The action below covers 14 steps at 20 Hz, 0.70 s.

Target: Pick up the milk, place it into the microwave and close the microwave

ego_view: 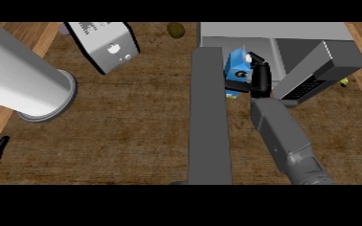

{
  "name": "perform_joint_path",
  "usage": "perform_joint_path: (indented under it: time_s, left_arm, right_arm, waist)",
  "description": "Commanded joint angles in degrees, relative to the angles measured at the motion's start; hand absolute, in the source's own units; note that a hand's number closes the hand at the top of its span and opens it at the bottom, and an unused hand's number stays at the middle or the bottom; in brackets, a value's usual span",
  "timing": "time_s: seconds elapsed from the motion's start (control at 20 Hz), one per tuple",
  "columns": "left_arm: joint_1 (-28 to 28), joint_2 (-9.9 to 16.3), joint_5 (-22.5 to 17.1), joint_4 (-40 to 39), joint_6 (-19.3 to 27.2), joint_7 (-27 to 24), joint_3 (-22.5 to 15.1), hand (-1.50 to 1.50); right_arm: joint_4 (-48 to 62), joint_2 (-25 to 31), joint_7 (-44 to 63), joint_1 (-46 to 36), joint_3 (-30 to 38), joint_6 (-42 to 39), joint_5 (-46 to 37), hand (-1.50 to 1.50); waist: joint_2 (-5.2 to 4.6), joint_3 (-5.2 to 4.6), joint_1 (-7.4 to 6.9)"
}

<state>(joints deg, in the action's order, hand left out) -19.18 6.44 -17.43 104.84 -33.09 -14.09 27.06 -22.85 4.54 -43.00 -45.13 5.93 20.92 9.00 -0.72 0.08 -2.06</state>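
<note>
The milk (237,66) is a small blue carton, held above the counter in front of the microwave's open mouth. My right hand (259,79) has its black fingers curled round the carton's right side and hides part of it. The microwave (311,72) stands at the upper right, its dark keypad panel facing me. Its open door (210,119) runs as a long grey slab down the middle, just left of the carton. Only a black sliver of my left hand (3,144) shows at the left edge.
A tall white cylinder (32,84) stands at the left on a round base. A grey-and-white box (106,43) sits at the upper left, a brown round item (176,29) behind the door. Something small and yellow (344,81) lies right of the microwave.
</note>
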Motion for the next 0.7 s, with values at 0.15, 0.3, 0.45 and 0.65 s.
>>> perform_joint_path:
  time_s: [0.15,0.3,0.45,0.65]
  left_arm:
    - [3.15,0.44,1.16,-4.07,-0.8,-1.33,-0.65,-1.5]
    - [2.77,-0.55,2.49,-2.33,0.19,-0.88,-1.47,-1.5]
    - [1.64,-0.46,0.87,-2.6,-1.13,-1.62,-0.78,-1.5]
    - [5.22,1.8,1.57,-5.28,-0.3,-1.13,0.17,-1.5]
  right_arm:
    - [9.49,1.08,-6.8,-6.07,1.93,4.76,-2.2,1.5]
    - [10.89,0.66,-2.51,-12.13,0.06,13.14,-5.14,1.5]
    - [13.19,2.23,-5.47,-10.4,-2.48,18.92,-8.97,1.5]
    - [15.74,2.81,-2.87,-13.28,-3.42,24.03,-11.0,1.5]
  waist:
    - [-0.58,0.02,-0.99]
    - [-0.45,-0.02,-1.25]
    - [-0.93,-0.02,-2.45]
    - [-1.24,-0.03,-2.32]
